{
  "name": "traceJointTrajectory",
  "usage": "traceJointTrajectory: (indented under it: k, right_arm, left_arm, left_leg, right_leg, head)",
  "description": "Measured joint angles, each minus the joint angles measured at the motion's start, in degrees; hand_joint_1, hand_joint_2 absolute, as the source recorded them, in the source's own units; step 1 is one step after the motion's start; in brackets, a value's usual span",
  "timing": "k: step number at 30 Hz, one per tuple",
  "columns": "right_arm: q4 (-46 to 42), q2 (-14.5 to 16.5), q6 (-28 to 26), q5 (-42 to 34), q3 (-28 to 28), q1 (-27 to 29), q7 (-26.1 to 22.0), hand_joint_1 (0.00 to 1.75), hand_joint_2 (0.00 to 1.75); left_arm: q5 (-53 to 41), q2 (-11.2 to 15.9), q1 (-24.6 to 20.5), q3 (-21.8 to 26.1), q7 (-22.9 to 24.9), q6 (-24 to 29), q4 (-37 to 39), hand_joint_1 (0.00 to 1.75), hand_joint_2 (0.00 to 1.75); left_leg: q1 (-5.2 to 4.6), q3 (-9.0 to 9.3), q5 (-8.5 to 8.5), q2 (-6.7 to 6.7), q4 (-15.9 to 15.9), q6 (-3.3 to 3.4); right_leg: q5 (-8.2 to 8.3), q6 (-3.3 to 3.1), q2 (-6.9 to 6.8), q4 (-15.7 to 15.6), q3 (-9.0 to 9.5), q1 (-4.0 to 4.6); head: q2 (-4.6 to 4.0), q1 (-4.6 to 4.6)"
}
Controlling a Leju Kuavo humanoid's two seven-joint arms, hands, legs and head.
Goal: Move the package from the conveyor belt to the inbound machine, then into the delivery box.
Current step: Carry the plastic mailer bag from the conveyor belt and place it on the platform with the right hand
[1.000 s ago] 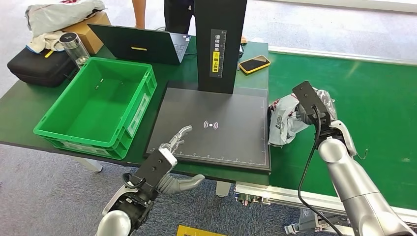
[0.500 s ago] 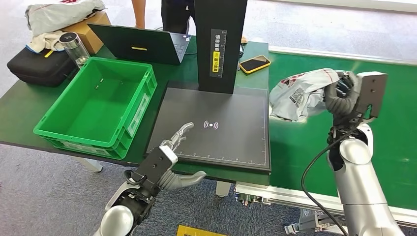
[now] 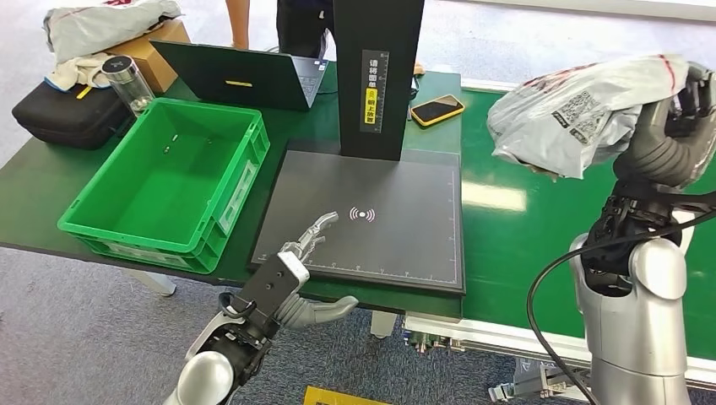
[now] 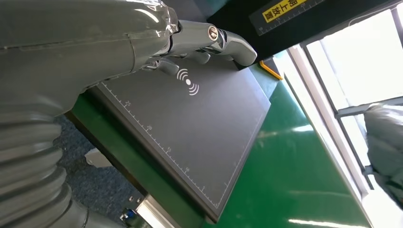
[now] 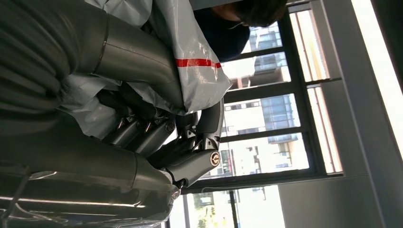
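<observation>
The package (image 3: 574, 114), a crumpled grey plastic mailer with a printed label and a red stripe, hangs high above the green conveyor belt (image 3: 540, 228). My right hand (image 3: 667, 139) grips its right end, fingers wrapped into the plastic (image 5: 190, 71). The inbound machine is a flat black scan plate (image 3: 371, 215) with a white signal mark and a black post (image 3: 376, 76) behind it. My left hand (image 3: 295, 278) hovers open at the plate's near edge, fingers (image 4: 214, 40) stretched over the plate. The green delivery box (image 3: 169, 181) stands to the left of the plate with nothing in it.
A laptop (image 3: 245, 76), a yellow-cased phone (image 3: 436, 110), a black case (image 3: 72, 114), a bottle (image 3: 127, 84) and a cardboard box with bags (image 3: 110, 34) line the table's back. A person (image 3: 262, 21) stands behind the table.
My right hand has lifted the package off the belt, up and to the right, and the wrist has turned over. The left hand has hardly moved.
</observation>
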Motion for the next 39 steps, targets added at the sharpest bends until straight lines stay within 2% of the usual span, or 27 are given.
traceJointTrajectory:
  k: [11,17,24,39]
  right_arm:
    - [-4.4,0.6,0.7,2.7,2.1,-0.7,3.2,1.75,1.75]
    - [-2.0,0.7,3.7,5.2,6.7,-3.8,6.3,1.75,1.75]
    - [1.3,1.1,5.1,5.7,10.3,-6.1,7.7,1.75,1.75]
    - [26.2,5.5,11.0,8.5,22.6,-14.4,11.2,1.75,1.75]
  left_arm:
    - [0.0,-0.7,-1.7,-1.9,0.0,-2.2,0.9,0.00,1.75]
    - [0.2,-0.8,-2.7,-2.7,0.1,-2.9,1.4,0.00,1.75]
    - [0.3,-0.9,-3.1,-3.1,0.2,-3.1,1.7,0.00,1.75]
    - [0.9,-0.9,-4.3,-3.9,0.9,-3.9,2.0,0.00,1.75]
  left_leg:
    - [-0.01,-0.01,0.00,-0.01,0.0,0.00]
    - [0.01,0.01,0.02,0.01,0.0,-0.03]
    - [0.01,-0.03,0.03,-0.01,0.0,-0.03]
    - [0.02,-0.02,0.07,0.00,0.0,-0.04]
  right_leg:
    - [0.00,0.00,0.00,0.0,0.01,-0.01]
    - [0.01,0.00,0.01,0.0,0.00,0.01]
    - [0.00,0.00,-0.01,0.0,0.00,0.01]
    - [0.02,-0.01,0.00,0.0,0.01,0.02]
  head:
    - [-0.01,0.01]
    - [0.00,0.00]
    - [0.01,0.01]
    - [-0.01,-0.01]
